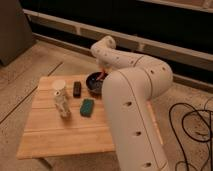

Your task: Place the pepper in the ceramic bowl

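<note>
The ceramic bowl (pixel 93 84), dark and round, sits at the far middle of the wooden table (pixel 65 136). My gripper (pixel 102 71) reaches down over the bowl's far right rim. It is shut on the pepper (pixel 102 75), a small orange-red sliver hanging at its tip just above the bowl's inside. My large white arm (pixel 131 100) curves in from the right and hides the table's right part and part of the bowl.
A white cup (pixel 59 85) and a pale patterned container (pixel 63 106) stand at the left. A small dark block (pixel 77 89) lies left of the bowl, with a teal-green sponge (pixel 87 107) in front of it. Black cables (pixel 192 125) lie on the floor at the right.
</note>
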`<state>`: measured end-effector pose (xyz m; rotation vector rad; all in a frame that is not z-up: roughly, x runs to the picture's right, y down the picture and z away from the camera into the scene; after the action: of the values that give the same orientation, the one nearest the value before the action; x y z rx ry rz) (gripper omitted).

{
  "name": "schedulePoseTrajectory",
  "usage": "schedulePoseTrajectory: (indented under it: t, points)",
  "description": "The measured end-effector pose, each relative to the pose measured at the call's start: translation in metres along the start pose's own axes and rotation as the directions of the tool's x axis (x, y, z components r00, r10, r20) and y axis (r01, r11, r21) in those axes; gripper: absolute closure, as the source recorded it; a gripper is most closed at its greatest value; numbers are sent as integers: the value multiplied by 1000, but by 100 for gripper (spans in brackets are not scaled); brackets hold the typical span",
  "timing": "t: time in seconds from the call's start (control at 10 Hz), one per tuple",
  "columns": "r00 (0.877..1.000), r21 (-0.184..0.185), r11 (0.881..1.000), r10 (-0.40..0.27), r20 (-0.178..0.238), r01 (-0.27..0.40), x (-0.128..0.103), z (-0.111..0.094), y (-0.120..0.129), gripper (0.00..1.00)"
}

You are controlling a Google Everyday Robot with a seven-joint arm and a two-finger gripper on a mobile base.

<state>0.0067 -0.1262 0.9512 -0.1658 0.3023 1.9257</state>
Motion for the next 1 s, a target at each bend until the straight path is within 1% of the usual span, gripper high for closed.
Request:
schedulePoseTrajectory:
  t: [0.1,0.2,0.4,0.5,0.6,0.7,0.8,0.9,1.0]
  points:
    - [1000,0,1000,1,-2,-1,0,1,-1,100]
    - [1000,11,1000,-16,-10,16,5,5,1,100]
    - [995,51,994,-92,-39,93,28,20,17,100]
    - [993,72,991,-112,-48,116,33,25,19,100]
    - [991,100,987,-118,-58,124,35,32,15,100]
    - [991,117,985,-122,-63,129,36,35,15,100]
    - [989,147,980,-126,-73,136,39,40,13,100]
    - [989,169,977,-115,-92,130,41,45,8,100]
    - [988,190,975,-93,-125,116,45,52,0,100]
